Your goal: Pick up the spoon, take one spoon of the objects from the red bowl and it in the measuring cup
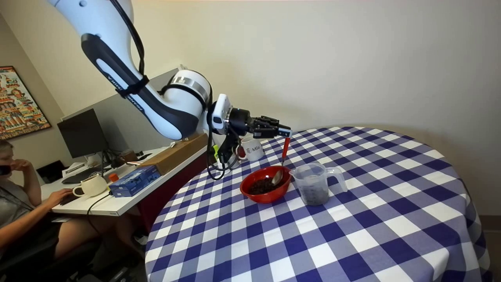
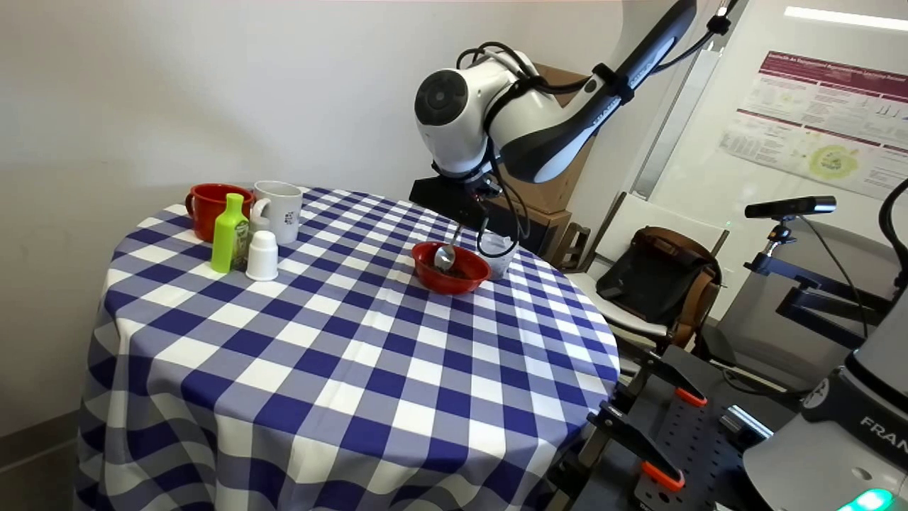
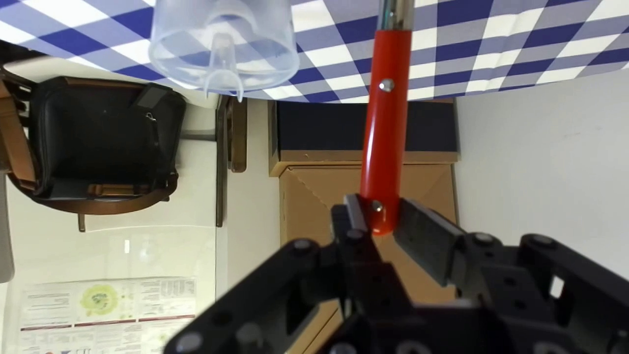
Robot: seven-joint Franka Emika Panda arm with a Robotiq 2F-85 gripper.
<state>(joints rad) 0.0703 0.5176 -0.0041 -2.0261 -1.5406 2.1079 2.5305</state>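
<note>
My gripper point(image 3: 379, 211) is shut on the end of the spoon's red handle point(image 3: 385, 132). The spoon point(image 1: 285, 149) hangs steeply downward, and its metal scoop point(image 2: 445, 257) is inside the red bowl point(image 1: 266, 199). Dark objects point(image 1: 259, 187) cover the bowl's bottom; whether the scoop touches them or carries any, I cannot tell. The clear measuring cup point(image 1: 313, 188) stands upright close beside the bowl, its handle pointing away from it in an exterior view. In the wrist view the cup point(image 3: 223, 54) shows at the upper left, while the bowl is out of view.
A white mug point(image 2: 280, 213), a red mug point(image 2: 211, 213), a green bottle point(image 2: 229, 238) and a small white container point(image 2: 262, 257) stand grouped on the checkered table point(image 2: 340, 341). A desk point(image 1: 94, 205) with a seated person is beyond. A chair point(image 2: 617, 312) holds a bag.
</note>
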